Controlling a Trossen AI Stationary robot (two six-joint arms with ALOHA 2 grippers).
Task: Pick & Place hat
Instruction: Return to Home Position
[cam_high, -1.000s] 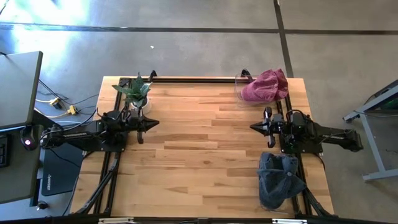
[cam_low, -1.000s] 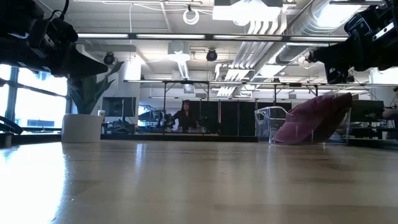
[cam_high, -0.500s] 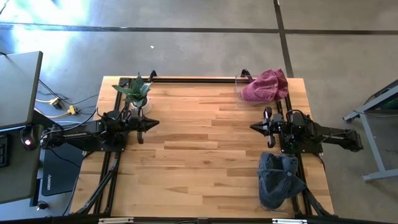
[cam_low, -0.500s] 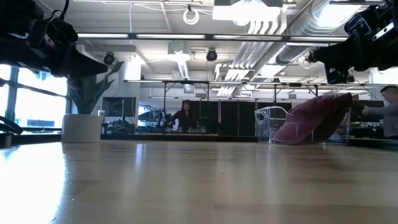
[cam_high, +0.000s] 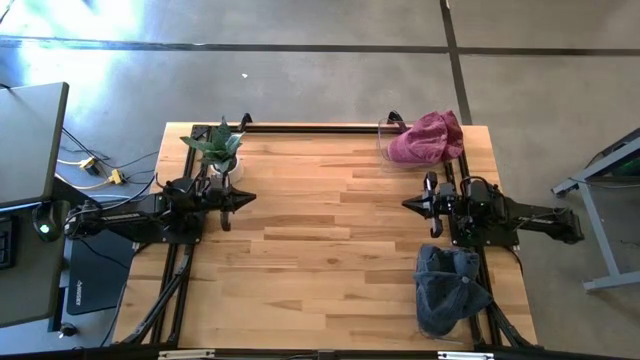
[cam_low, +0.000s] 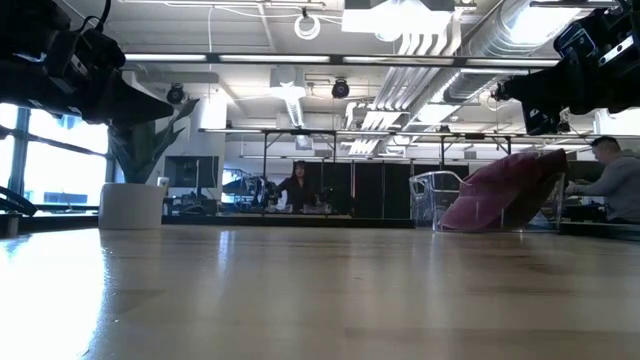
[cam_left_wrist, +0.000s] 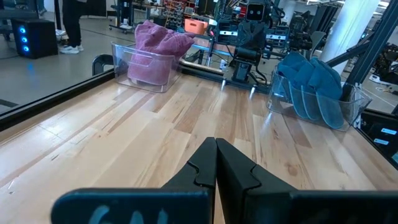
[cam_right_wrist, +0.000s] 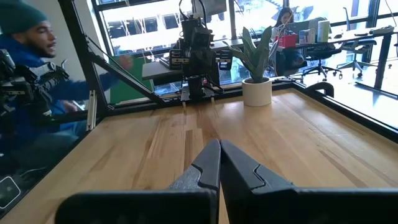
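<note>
Person (cam_low: 612, 185) edged into low view, unseen from above; both jaws closed, empty.

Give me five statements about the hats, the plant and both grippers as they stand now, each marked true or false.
1. The blue caps sit in a transparent bin at the table's right edge. True.
2. The pink hats lie loose mid-table. False: they fill a second transparent bin at the far right corner.
3. The left gripper is shut and empty. True.
4. The right gripper grips a blue cap. False: it is shut on nothing, over bare wood.
5. The potted plant stands beside the right arm. False: it stands by the left arm.
</note>
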